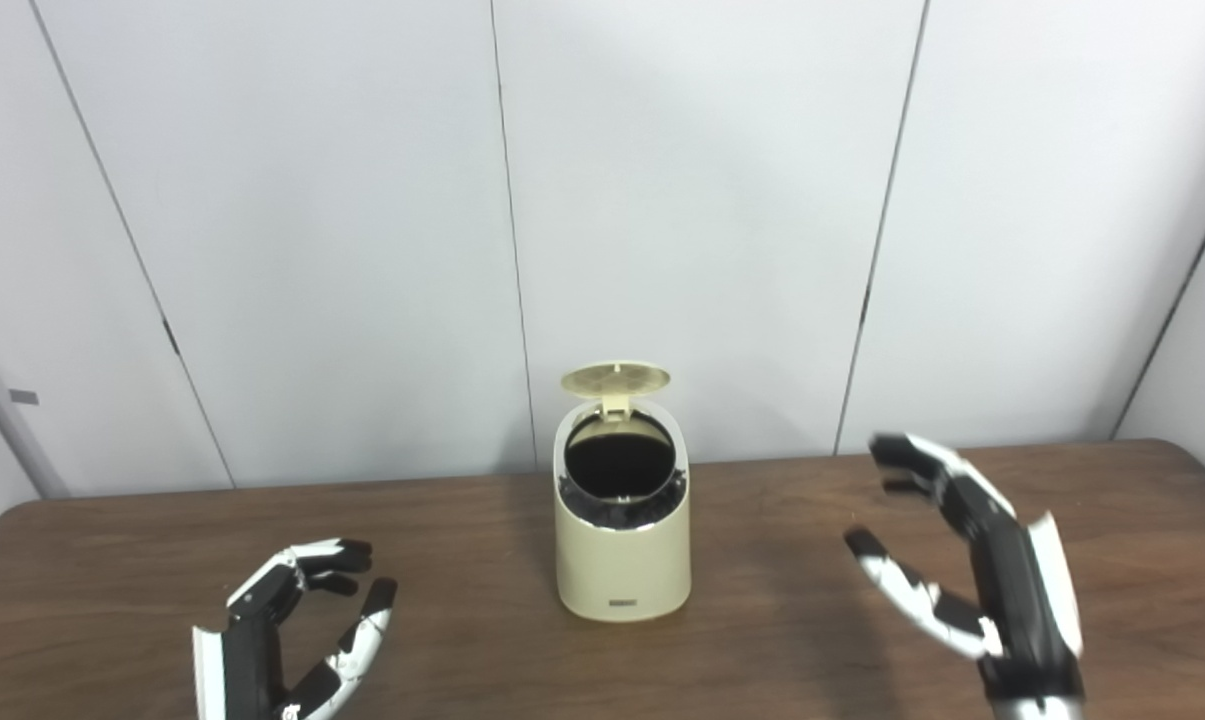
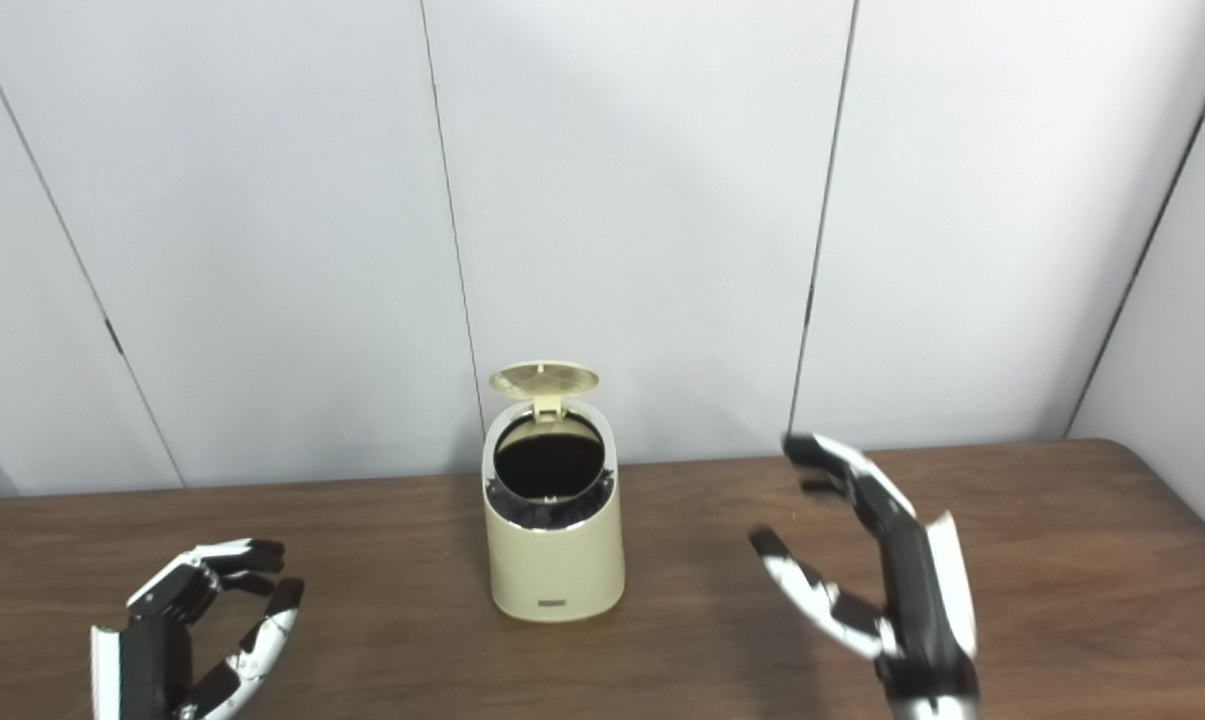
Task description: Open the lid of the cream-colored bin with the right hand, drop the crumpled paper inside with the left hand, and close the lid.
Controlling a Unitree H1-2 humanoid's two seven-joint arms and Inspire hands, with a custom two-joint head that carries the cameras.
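Cream plastic, the bin [image 1: 622, 545] stands upright on the brown table [image 1: 782, 620], between my two hands, lid [image 1: 615, 379] tipped up at its far edge. No crumpled paper shows anywhere. My right hand [image 1: 972, 560] hovers to the bin's right, fingers spread wide, holding nothing. My left hand [image 1: 287, 630] sits low to its left, loosely curled and empty. Closing means reaching my right hand leftward and up to the lid.

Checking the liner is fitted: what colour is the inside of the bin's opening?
Black inside the bin, under the raised lid; clearest in the left eye view.
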